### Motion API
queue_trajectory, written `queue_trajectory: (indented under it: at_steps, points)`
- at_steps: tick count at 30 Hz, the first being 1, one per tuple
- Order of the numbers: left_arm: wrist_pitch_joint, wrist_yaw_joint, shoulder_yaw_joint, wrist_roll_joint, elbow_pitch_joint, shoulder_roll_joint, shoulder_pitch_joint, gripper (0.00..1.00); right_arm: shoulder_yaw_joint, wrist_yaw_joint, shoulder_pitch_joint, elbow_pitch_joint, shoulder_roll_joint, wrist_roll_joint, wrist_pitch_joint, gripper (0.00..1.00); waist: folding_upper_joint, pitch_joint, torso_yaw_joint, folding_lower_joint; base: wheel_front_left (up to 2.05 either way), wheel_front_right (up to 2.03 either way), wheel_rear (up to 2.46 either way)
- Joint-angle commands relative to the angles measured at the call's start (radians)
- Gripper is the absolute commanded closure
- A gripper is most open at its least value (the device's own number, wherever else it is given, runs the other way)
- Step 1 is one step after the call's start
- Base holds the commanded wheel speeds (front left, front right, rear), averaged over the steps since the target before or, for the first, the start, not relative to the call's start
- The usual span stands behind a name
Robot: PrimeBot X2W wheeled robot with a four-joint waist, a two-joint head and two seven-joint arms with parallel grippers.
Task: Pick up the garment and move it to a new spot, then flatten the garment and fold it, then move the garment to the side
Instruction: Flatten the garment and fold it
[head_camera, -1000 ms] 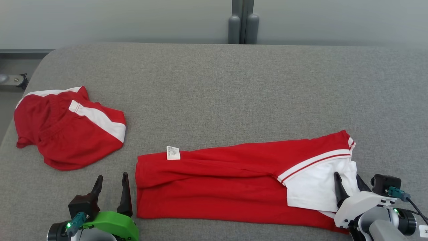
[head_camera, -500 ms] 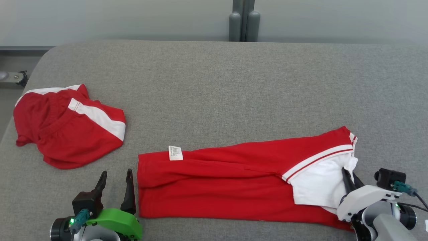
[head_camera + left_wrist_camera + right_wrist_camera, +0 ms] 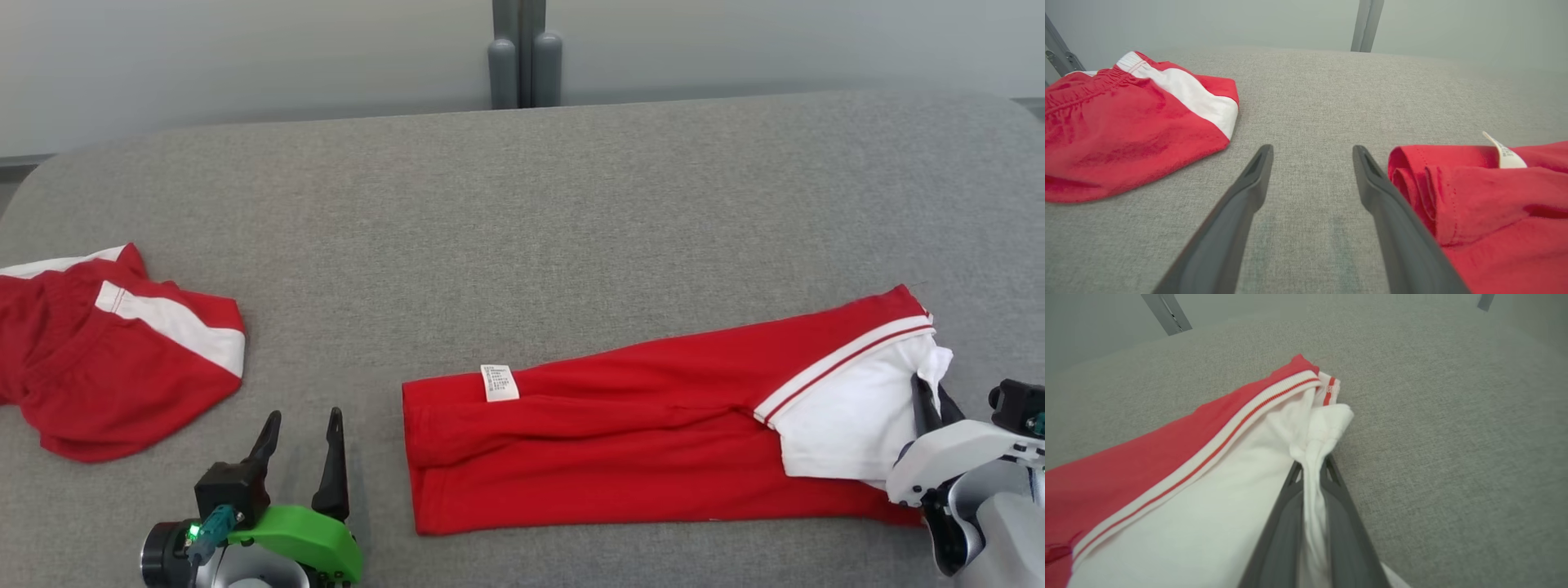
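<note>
**Head view to wrists: right fingers pinch the garment's white end**

In the head view, we see the garment, a red top folded into a long strip with a white end. It lies across the near part of the grey desk. Our right fingers are closed on bunched white cloth at its right end. Our left fingers stand wide apart, holding nothing, just beside the strip's left edge. Red shorts lie well apart to the left.

In the left wrist view, the left fingers gape over bare desk. The garment shows its rolled red edge right beside one finger; we cannot tell whether they touch.

In the right wrist view, the right fingers clamp a twisted wad of the garment at its white corner.

We judge the fold is in hand, with one end gripped. The next move likely calls for lifting that end and carrying it over toward the left edge, low enough that the layers underneath stay put.
</note>
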Motion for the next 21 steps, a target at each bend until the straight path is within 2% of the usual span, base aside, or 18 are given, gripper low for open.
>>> queue_trajectory:
  at_steps: [1,4,8,14,21]
  points:
    - [0.001,-0.002,-0.004,-0.001,-0.004,0.003,-0.021,0.0,-0.005,-0.002,-0.013,-0.008,-0.01,-0.006,0.0,1.0,0.0,0.001,-0.027,0.0,0.0,0.0,0.0]
    - [0.001,0.0,-0.015,-0.009,-0.006,0.003,-0.024,0.0,0.015,-0.002,-0.031,-0.041,-0.001,-0.019,0.0,1.0,0.0,0.005,-0.047,0.0,0.0,0.0,0.0]
    - [0.001,0.004,-0.028,-0.013,-0.001,0.003,-0.027,0.0,0.102,-0.002,-0.04,-0.118,0.011,-0.012,0.0,1.0,0.0,0.007,-0.062,0.0,0.0,0.0,0.0]
    - [0.001,0.007,-0.042,-0.026,0.007,0.003,-0.02,0.0,0.354,-0.002,-0.02,-0.266,0.029,0.046,0.0,1.0,0.0,-0.002,-0.057,0.0,0.0,0.0,0.0]
    - [0.001,0.008,-0.064,-0.044,0.011,0.003,-0.008,0.0,0.655,-0.002,-0.031,-0.407,0.027,0.149,0.035,1.0,0.0,-0.01,0.003,0.0,0.0,0.0,0.0]
